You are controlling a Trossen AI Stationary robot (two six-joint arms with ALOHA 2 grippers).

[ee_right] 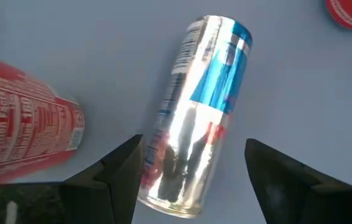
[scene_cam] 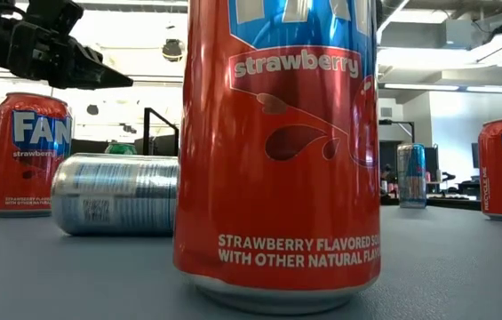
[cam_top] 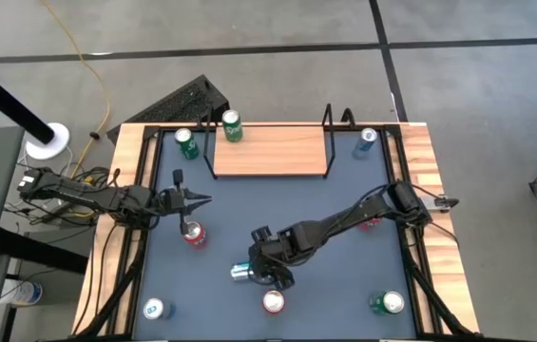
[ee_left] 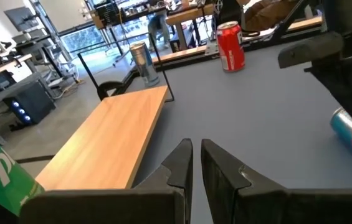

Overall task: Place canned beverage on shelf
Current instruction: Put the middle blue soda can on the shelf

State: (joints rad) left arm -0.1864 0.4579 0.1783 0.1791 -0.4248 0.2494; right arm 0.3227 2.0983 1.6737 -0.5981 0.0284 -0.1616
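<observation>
**Table and what rests on it**

The dark grey table [cam_top: 249, 204] with wood edges is occupied by the shelf [cam_top: 270, 152], a silver-blue can [cam_top: 241, 273] lying on its side, upright red cans [cam_top: 274, 302], green cans [cam_top: 186, 143] and blue cans [cam_top: 367, 141].

A yellow cable [cam_top: 86, 59] trails over the grey floor [cam_top: 458, 85], apparently toward the left arm's base.

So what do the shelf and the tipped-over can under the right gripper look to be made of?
The shelf: the board looks like light wood or a wood-look laminate with a matt finish, showing pale grain; its end frames look like thin black metal wire. The can: probably aluminium, glossy silver with blue print and bright glare along its side. It lies on its side between the open fingers of the right gripper.
</observation>
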